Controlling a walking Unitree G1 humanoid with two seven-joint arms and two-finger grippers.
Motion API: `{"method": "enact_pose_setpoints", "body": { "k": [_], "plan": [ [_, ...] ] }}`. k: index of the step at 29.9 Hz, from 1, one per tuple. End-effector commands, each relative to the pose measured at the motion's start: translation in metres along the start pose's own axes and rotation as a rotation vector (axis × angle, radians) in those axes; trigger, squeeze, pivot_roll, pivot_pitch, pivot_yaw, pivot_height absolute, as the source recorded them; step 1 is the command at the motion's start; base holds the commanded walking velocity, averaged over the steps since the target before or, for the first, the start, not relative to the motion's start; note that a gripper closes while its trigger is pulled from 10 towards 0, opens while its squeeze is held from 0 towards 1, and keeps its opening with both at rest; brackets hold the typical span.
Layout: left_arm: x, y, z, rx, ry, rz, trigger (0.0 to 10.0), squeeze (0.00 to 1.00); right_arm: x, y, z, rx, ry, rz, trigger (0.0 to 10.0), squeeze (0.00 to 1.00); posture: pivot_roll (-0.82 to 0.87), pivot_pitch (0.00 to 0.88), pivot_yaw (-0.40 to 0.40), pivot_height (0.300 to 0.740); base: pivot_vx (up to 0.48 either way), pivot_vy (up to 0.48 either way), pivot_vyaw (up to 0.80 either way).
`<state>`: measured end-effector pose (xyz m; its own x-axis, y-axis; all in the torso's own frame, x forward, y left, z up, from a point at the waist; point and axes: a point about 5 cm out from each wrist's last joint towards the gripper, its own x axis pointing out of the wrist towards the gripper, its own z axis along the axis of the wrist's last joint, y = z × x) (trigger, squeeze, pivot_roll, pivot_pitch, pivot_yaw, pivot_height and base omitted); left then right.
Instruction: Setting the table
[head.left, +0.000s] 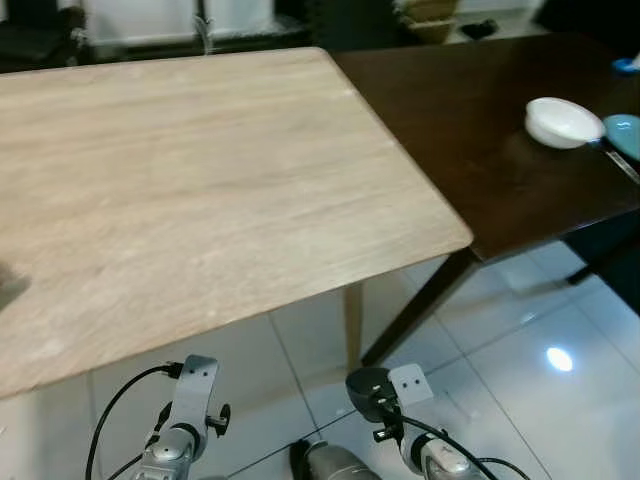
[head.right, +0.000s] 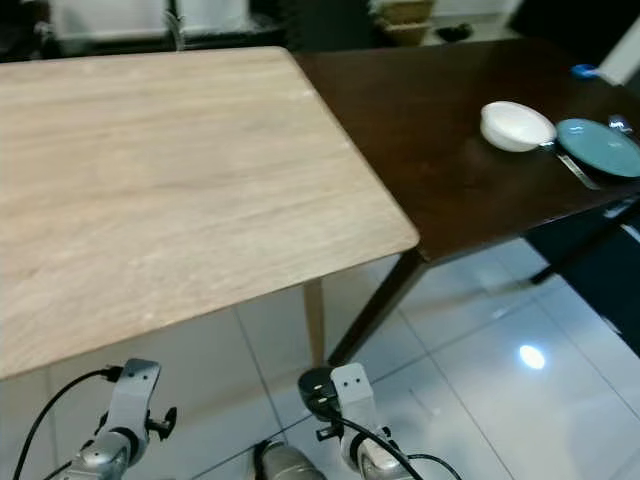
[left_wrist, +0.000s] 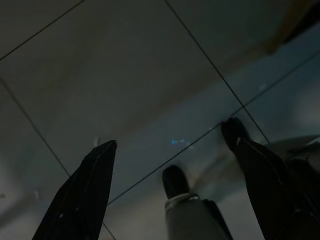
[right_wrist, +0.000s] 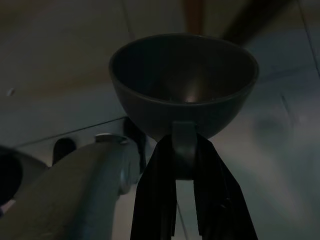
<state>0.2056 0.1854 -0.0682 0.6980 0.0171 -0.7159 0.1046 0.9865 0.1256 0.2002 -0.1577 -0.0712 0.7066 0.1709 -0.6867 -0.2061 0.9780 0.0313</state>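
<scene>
Tiled floor (left_wrist: 125, 75), right gripper (right_wrist: 185, 150) low, pinching dark cup handle

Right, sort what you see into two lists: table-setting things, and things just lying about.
For the job:
- dark cup, clamped by its handle in the right hand
- white bowl on the dark table
- teal plate beside the bowl
- light wood table
- left hand, open and idle over the floor

Just lying about:
- small blue object at the dark table's far edge

Both arms hang low. Left gripper (left_wrist: 175, 145) fingers spread wide; right gripper (right_wrist: 185, 150) fingers clamp a dark cup (right_wrist: 184, 82).
</scene>
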Motion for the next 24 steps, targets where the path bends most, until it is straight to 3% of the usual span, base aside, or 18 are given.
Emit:
{"method": "enact_pose_setpoints", "body": {
  "k": [1, 6, 24],
  "plan": [
    [-0.0016, -0.0046, -0.0076, 0.007, 0.025, -0.013, 10.0, 0.00, -0.0040, -0.0073, -0.0099, 0.059, 0.035, -0.044, 10.0, 0.00, 0.08, 0.054, -0.049, 0.740, 0.000, 0.000, -0.80],
    [-0.0025, -0.0056, -0.0103, 0.009, 0.029, -0.018, 10.0, 0.00, -0.0072, -0.0149, -0.0152, 0.110, 0.048, -0.080, 10.0, 0.00, 0.08, 0.059, -0.044, 0.740, 0.000, 0.000, -0.80],
    [-0.0026, -0.0042, -0.0101, 0.013, 0.027, -0.017, 10.0, 0.00, -0.0072, -0.0100, -0.0185, 0.086, 0.071, -0.051, 10.0, 0.00, 0.09, 0.062, -0.050, 0.740, 0.000, 0.000, -0.80]
  ]
}}
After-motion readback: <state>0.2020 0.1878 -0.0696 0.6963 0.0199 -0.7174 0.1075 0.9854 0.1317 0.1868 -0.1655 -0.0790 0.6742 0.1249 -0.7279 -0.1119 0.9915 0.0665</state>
